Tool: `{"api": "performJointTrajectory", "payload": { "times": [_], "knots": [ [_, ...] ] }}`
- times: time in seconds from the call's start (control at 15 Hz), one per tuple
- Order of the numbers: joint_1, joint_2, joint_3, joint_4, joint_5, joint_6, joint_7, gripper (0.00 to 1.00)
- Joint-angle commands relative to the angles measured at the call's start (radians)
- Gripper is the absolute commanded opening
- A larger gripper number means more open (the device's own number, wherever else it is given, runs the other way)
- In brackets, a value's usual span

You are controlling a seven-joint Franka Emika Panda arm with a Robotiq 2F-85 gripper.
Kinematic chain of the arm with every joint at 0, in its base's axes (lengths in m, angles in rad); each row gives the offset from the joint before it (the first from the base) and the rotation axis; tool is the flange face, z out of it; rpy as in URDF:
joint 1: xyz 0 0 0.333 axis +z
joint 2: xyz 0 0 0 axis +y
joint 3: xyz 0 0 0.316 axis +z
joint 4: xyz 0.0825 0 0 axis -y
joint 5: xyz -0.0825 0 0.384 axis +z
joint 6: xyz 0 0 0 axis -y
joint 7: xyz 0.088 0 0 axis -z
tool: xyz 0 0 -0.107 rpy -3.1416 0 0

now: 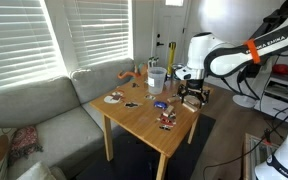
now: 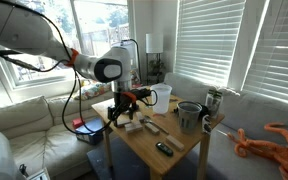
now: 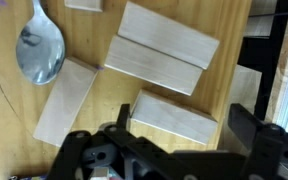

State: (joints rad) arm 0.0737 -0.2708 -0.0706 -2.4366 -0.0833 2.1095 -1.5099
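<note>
Centrally, the nearest wooden block (image 3: 172,115) lies flat on the table (image 1: 144,128), near its edge, directly under the gripper (image 3: 184,128), whose jaws stand wide apart and empty. Step in hand, by appearance: hovering alignment; a grasp would call for a straight descent astride the block's narrow sides. Neighbouring blocks (image 3: 159,50) are pale, smooth, rectangular; 1 shiny metal spoon (image 3: 39,50) lies beyond.

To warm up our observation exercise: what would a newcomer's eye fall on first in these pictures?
The white robot arm leans over the wooden table, its open pincer hovering above pale wooden blocks near the table's edge. A metal spoon lies beside the blocks.
</note>
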Motion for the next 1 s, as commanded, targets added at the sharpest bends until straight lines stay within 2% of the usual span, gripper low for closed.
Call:
{"api": "performJointTrajectory", "payload": {
  "times": [0.0, 0.47, 0.93],
  "knots": [
    [-0.011, -0.002, 0.000, 0.005, 0.045, -0.022, 0.042, 1.00],
    [-0.037, -0.019, -0.001, 0.001, 0.053, -0.036, 0.240, 1.00],
    [-0.041, -0.033, -0.011, -0.002, 0.089, -0.054, 0.317, 1.00]
  ]
}}
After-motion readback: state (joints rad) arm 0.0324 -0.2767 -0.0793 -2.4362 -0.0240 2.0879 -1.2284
